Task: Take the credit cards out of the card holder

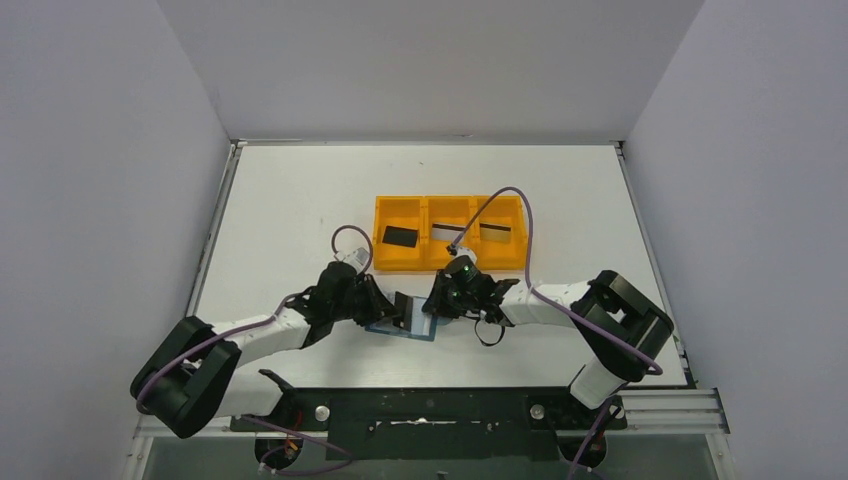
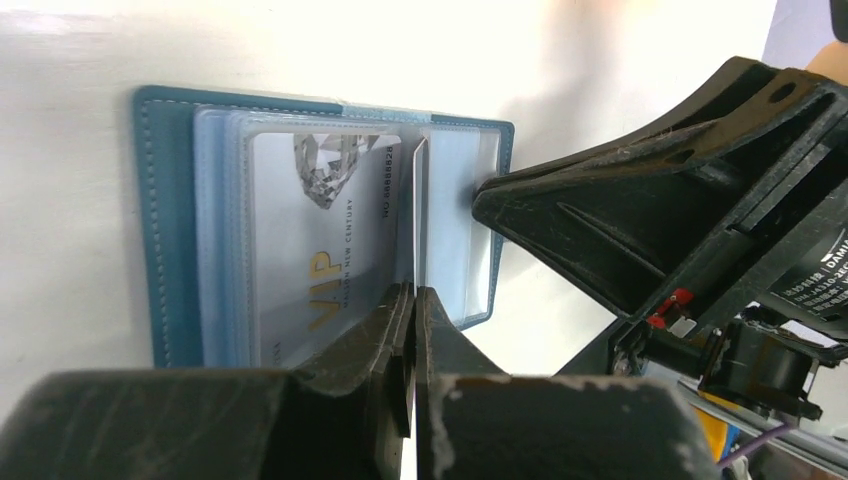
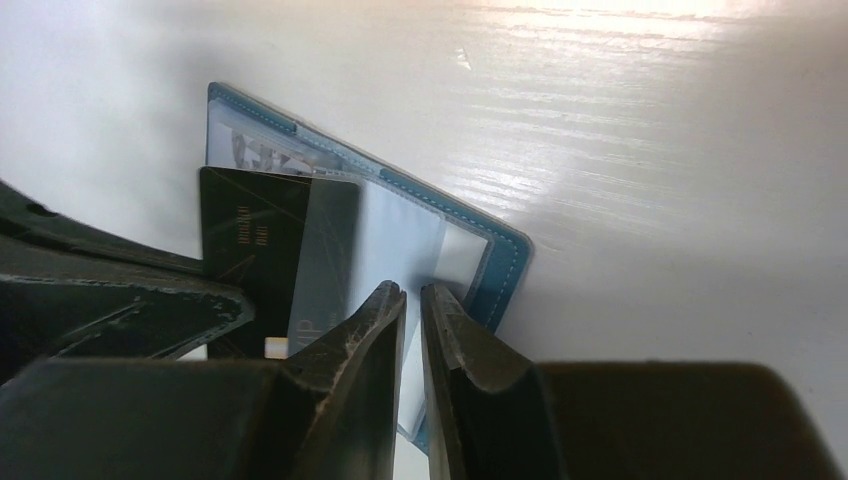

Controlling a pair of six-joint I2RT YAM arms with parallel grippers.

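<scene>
Midway, we find the wallet (image 1: 415, 328) open on the table between the arms. Our left claw (image 2: 412, 295) pinches a black card (image 3: 250, 250); the right claw (image 3: 412, 292) is narrow, its grip unclear. Three cards (image 1: 400, 236) lie in the tray (image 1: 378, 262); another (image 2: 320, 270) remains.

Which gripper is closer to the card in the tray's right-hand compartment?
Right. The right gripper sits just short of the tray, the card beyond it; the left gripper is farther left.
</scene>
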